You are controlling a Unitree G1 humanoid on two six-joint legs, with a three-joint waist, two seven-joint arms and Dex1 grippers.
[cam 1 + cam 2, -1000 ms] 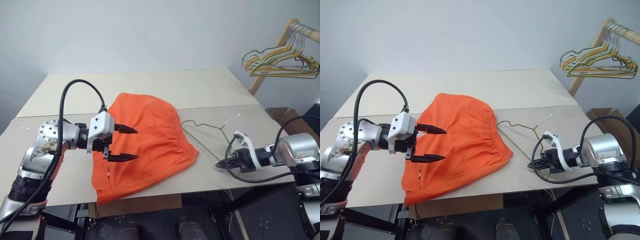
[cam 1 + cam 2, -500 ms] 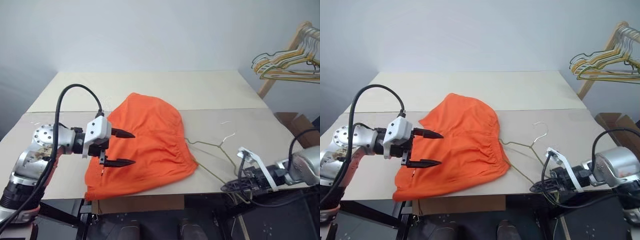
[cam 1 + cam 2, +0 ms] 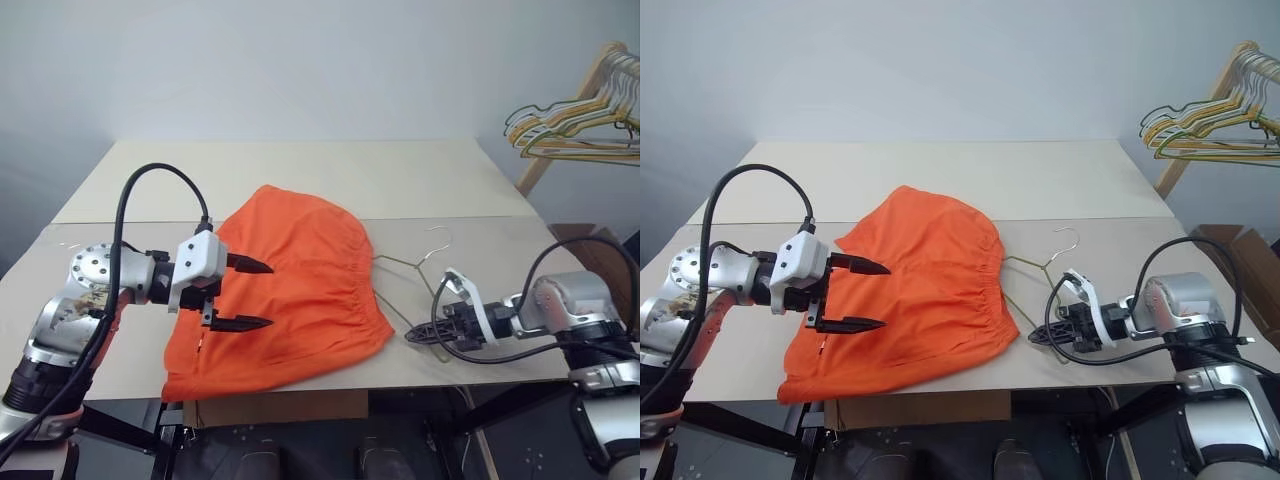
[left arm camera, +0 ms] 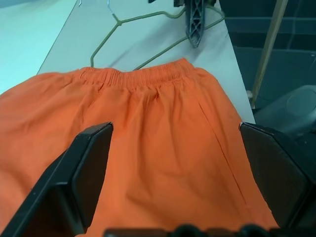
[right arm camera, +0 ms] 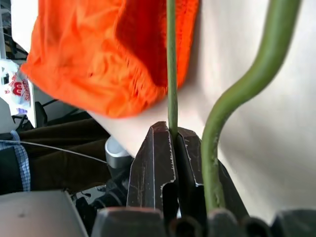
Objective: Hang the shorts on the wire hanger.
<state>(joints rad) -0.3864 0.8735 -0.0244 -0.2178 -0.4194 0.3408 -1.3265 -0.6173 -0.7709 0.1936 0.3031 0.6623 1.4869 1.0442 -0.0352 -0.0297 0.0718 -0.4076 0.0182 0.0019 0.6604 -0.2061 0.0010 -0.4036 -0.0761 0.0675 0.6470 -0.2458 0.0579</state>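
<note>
The right claw, clenched on the wire hanger, had drawn it along the tabletop's near edge toward the shorts; the left claw hovered released above them.

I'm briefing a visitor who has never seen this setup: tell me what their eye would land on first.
The bright orange shorts spread on the pale table dominate the scene, waistband toward the robot's right. The left gripper hovers wide open above their left side. At the table's near right edge, the right gripper is shut on the wire hanger, which lies beside the waistband. A bunch of yellowish hangers hangs at far right.
</note>
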